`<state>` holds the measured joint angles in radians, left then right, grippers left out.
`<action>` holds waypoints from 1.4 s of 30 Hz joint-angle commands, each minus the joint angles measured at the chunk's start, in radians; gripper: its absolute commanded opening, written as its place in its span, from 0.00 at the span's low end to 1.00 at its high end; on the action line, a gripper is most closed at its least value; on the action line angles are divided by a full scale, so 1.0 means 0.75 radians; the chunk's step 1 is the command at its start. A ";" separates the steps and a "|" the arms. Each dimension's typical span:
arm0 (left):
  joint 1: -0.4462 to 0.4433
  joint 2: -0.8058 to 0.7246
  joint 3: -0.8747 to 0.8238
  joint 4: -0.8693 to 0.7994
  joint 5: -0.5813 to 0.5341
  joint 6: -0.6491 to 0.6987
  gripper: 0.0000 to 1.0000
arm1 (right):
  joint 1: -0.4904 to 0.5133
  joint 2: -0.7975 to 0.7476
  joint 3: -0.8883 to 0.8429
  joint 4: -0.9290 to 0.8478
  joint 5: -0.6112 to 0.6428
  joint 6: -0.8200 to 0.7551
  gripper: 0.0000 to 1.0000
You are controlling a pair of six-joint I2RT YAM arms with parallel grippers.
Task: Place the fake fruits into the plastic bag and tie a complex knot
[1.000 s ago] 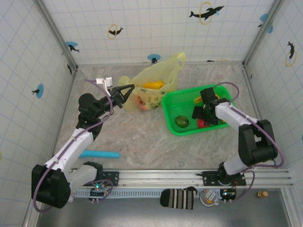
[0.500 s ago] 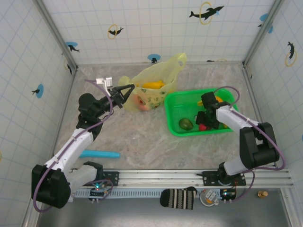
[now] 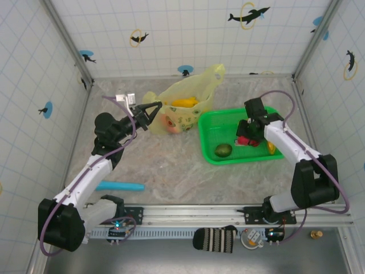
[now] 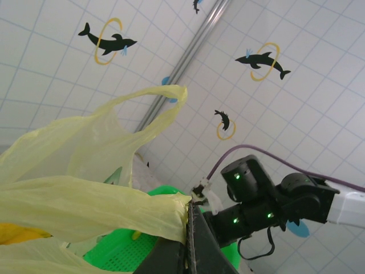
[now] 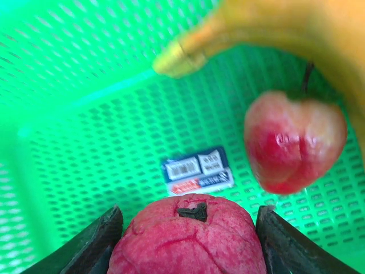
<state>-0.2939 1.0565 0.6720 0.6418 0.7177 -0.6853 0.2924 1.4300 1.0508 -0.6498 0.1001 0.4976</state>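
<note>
While the right claw (image 5: 188, 224) clasps a red fruit (image 5: 188, 242), tray walls (image 3: 239, 160) ring it

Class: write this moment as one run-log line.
left tool: shut on plastic bag | right tool: shut on red fruit | location: green tray

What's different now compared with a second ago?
The right arm's elbow swung outward to the right, and the right claw narrowed around a red fruit in the green tray. The left claw stayed clamped on the plastic bag, which did not move.
</note>
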 commanded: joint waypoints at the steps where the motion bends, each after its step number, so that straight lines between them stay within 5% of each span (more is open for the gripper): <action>1: -0.009 -0.001 -0.004 0.028 0.017 0.002 0.00 | -0.004 -0.075 0.126 -0.016 -0.075 0.020 0.61; 8: -0.008 0.005 -0.004 0.028 0.017 0.002 0.00 | 0.125 0.010 0.460 0.099 -0.180 0.084 0.61; 18: -0.007 0.002 -0.006 0.030 0.018 0.003 0.00 | 0.381 0.401 0.974 0.266 -0.135 0.111 0.62; 27: -0.007 -0.005 -0.003 0.026 0.019 0.004 0.00 | 0.457 0.600 0.902 0.450 -0.082 0.196 0.64; 32: -0.006 -0.005 -0.004 0.026 0.020 0.003 0.00 | 0.481 0.609 0.861 0.459 -0.081 0.166 0.77; 36: -0.007 -0.006 -0.003 0.026 0.019 0.002 0.00 | 0.481 0.577 0.857 0.437 -0.068 0.110 0.83; 42: -0.007 -0.005 -0.006 0.025 0.013 0.006 0.00 | 0.481 0.414 0.826 0.426 -0.146 0.019 0.79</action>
<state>-0.2939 1.0565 0.6720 0.6415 0.7177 -0.6853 0.6533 1.8565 1.6924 -0.3569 0.0200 0.5629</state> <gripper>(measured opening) 0.051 0.790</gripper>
